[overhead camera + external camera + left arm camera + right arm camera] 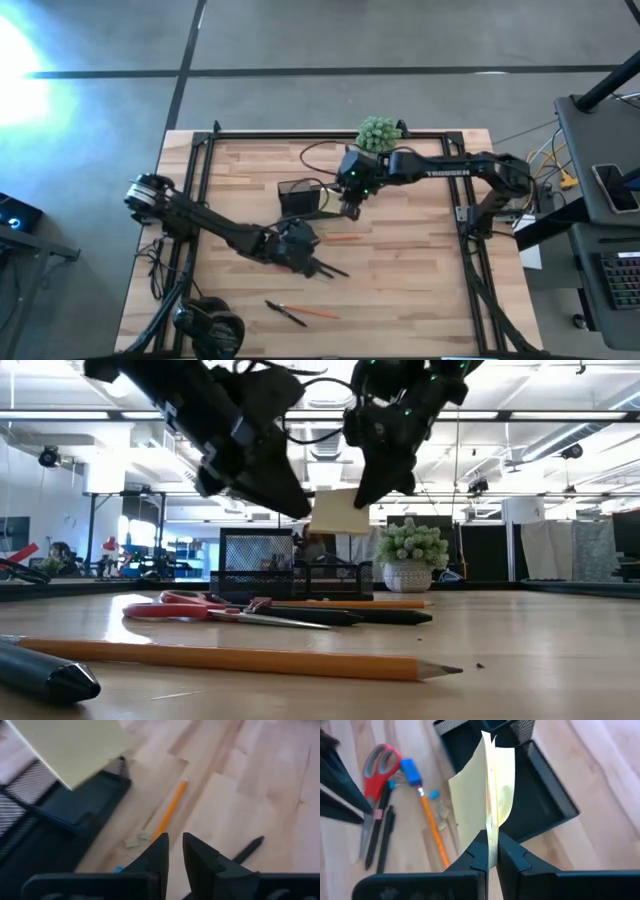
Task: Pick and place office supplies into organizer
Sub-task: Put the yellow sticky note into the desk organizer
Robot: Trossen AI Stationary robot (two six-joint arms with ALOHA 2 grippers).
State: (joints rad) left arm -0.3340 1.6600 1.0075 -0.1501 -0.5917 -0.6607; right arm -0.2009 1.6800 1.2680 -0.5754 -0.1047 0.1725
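My right gripper (492, 851), clamped on the yellow sticky-note pad (482, 802), hangs above the black organizer (535, 795) near table centre. At its 8 o'clock on the table, my left gripper (318, 266) hovers, fingers nearly together and empty. Red-handled scissors (379, 762), an orange pencil (432, 830) and black pens (382, 837) lie beside the organizer; green plant (379, 132) at 12.
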